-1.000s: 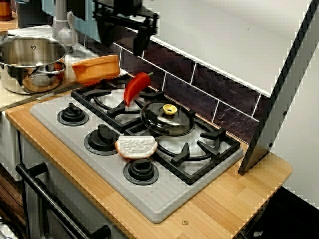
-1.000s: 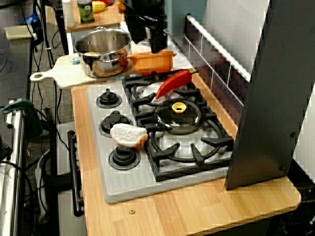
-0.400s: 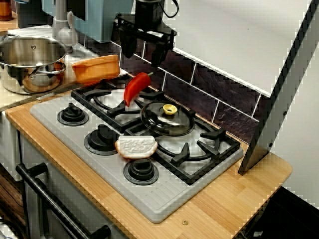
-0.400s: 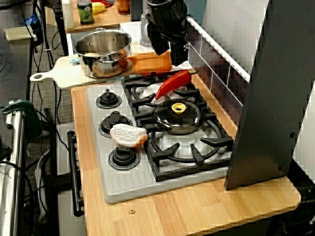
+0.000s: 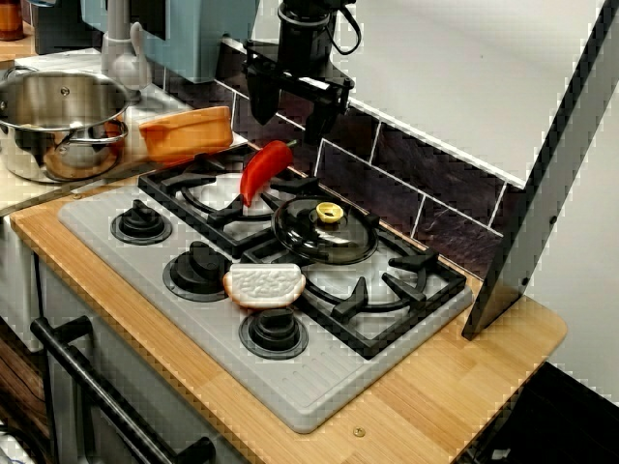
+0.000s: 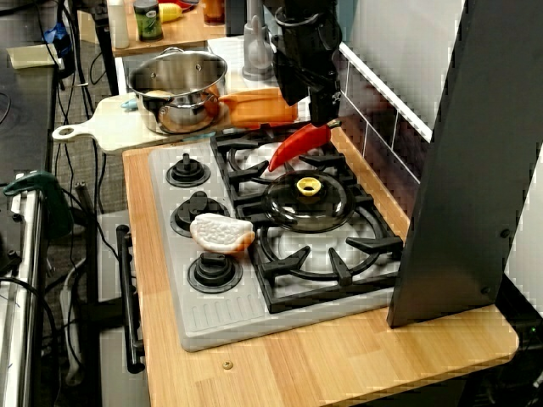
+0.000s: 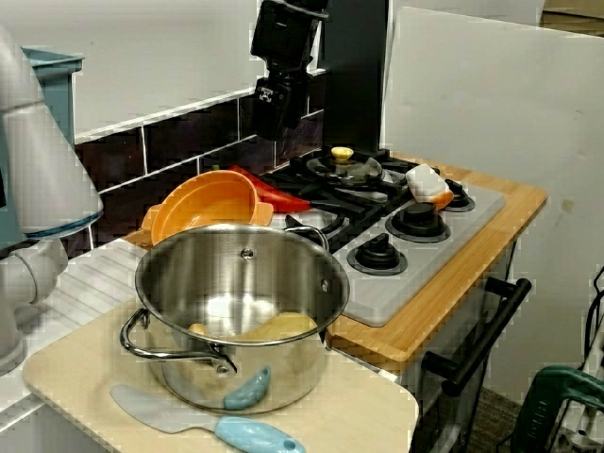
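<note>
Since a second ago our gripper [image 5: 288,114] has swung from over the bowl [image 5: 184,133] toward the back wall and dropped. It now hangs just above the pepper [image 5: 263,171], jaws spread, nothing between them. We see the pepper tilted, stem end toward 1 o'clock, because it is propped across the grate [image 5: 227,227] bars, at 10 o'clock of the lid [image 5: 324,230]. The bowl lies on its side against the pot [image 5: 58,121]. From the sink side the bowl hides part of the pepper, so we think, but cannot be sure, that no finger touches it.
</note>
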`<state>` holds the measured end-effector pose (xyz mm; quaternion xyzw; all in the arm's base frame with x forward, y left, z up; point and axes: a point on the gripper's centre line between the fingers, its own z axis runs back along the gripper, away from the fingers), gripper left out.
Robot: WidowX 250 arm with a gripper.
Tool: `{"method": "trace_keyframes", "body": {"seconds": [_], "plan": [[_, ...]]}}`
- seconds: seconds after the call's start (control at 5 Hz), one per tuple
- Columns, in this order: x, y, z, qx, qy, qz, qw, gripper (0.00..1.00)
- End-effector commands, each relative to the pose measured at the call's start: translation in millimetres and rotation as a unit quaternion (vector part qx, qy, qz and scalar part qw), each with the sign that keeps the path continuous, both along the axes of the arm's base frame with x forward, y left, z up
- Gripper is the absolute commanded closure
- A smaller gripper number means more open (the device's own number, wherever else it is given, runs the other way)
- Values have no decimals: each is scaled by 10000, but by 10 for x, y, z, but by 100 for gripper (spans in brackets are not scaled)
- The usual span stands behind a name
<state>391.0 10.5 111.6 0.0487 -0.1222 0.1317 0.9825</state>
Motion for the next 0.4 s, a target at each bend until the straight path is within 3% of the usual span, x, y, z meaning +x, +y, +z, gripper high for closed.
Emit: {"method": "trace_keyframes", "body": {"seconds": [0.0,0.2], "plan": [[79,110,136,-80,142,-928,9956,0],[83,220,91,-67,370,-1213,9919,0]]}}
